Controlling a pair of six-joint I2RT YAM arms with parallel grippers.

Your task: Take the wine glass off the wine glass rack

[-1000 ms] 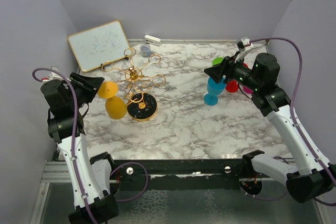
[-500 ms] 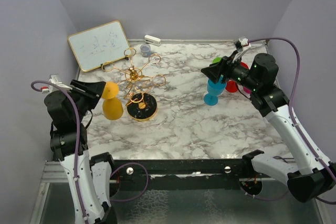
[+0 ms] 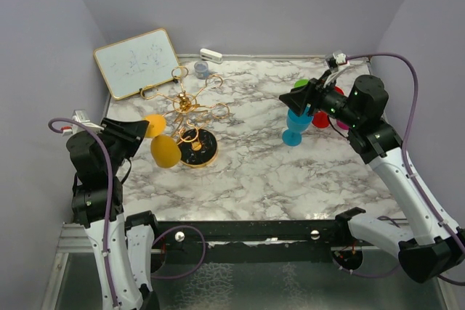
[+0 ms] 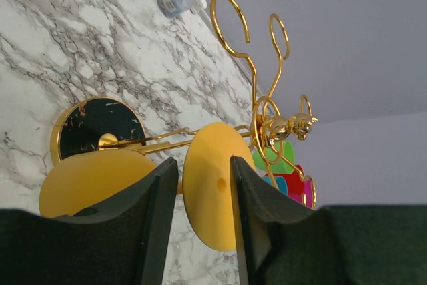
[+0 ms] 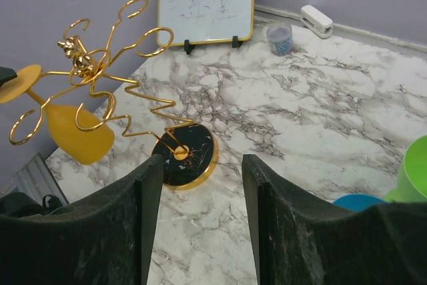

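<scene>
Our left gripper (image 4: 202, 165) clamps the glass (image 4: 93, 181) near its foot; we judge it light, slick, best held there. Right gripper (image 5: 200, 161) gapes.

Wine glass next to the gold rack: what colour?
The wine glass is plain yellow-orange, bowl and foot alike. It shows best in the left wrist view.

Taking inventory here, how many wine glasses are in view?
5. The yellow wine glass sits in the left gripper beside the rack; a blue glass, green glass, red glass and pink glass cluster at right, partly behind the right arm, which may hide more.
</scene>
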